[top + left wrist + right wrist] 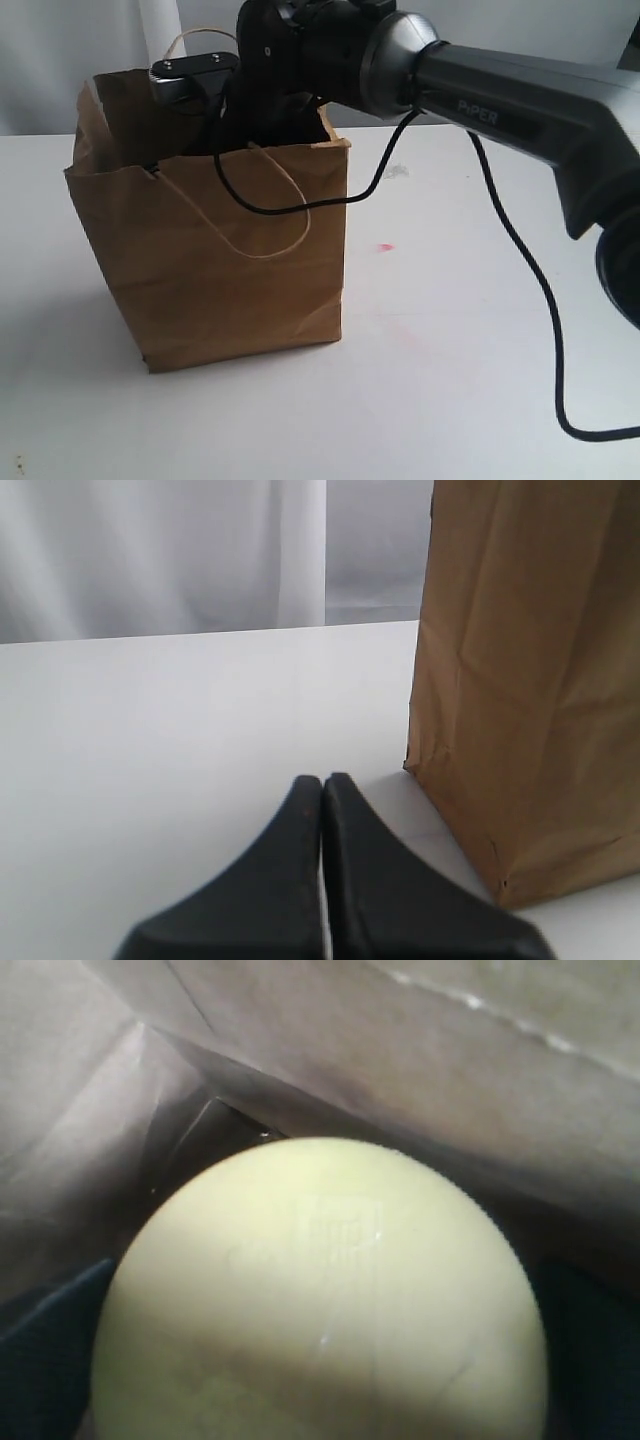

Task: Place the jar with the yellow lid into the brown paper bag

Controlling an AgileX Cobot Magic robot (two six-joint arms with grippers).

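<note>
The brown paper bag (230, 260) stands on the white table, its ragged mouth open upward. My right arm (480, 100) reaches across and down into that mouth, so the bag hides the gripper in the exterior view. In the right wrist view the round yellow lid of the yellow-lidded jar (320, 1290) fills the picture, with the bag's inner walls (400, 1070) around it. My right gripper (320, 1380) is open around the jar, dark fingers (50, 1340) showing at either side of the lid. My left gripper (322, 785) is shut and empty, low over the table beside the bag (530, 680).
A black cable (530, 270) hangs from the right arm and loops down over the bag's front and the table. A paper cord handle (270, 225) droops over the bag's front face. A small pink mark (385, 247) is on the table (450, 350).
</note>
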